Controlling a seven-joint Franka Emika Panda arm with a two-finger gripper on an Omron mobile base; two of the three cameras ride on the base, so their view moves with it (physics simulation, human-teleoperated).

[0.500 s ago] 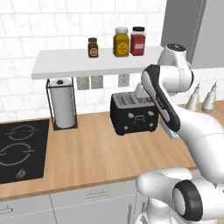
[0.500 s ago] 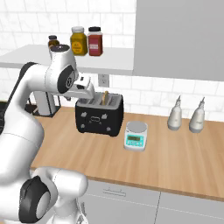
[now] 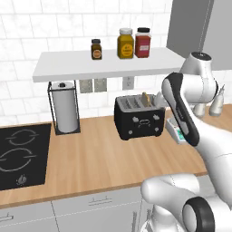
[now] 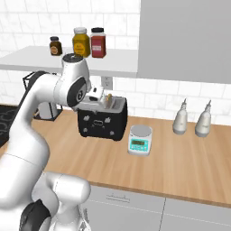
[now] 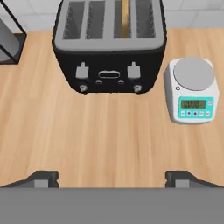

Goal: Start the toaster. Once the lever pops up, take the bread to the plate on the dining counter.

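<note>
The black toaster [image 3: 139, 118] [image 4: 103, 119] [image 5: 109, 48] stands on the wooden worktop by the tiled wall. The bread [image 5: 125, 19] [image 3: 146, 98] [image 4: 108, 99] stands upright in one of its right-hand slots, with the top edge poking out. Two grey levers [image 5: 81, 70] sit high on the toaster's front. My gripper [image 5: 111, 179] hovers above and in front of the toaster, looking down at it. It is open, with nothing between its fingers. In the right base view the hand [image 4: 93, 96] hangs at the toaster's top left. The plate and the dining counter are out of view.
A white kitchen scale [image 5: 192, 89] [image 4: 140, 140] sits just right of the toaster. A paper towel holder [image 3: 65, 111] and a black cooktop [image 3: 20, 154] lie to the left. Two pale bottles [image 4: 180, 119] stand further right. Jars [image 3: 127, 43] line the shelf above.
The arm has shifted slightly to the right, bringing the hand a little closer over the toaster. The jaws stay open; the toaster and bread have not moved.
</note>
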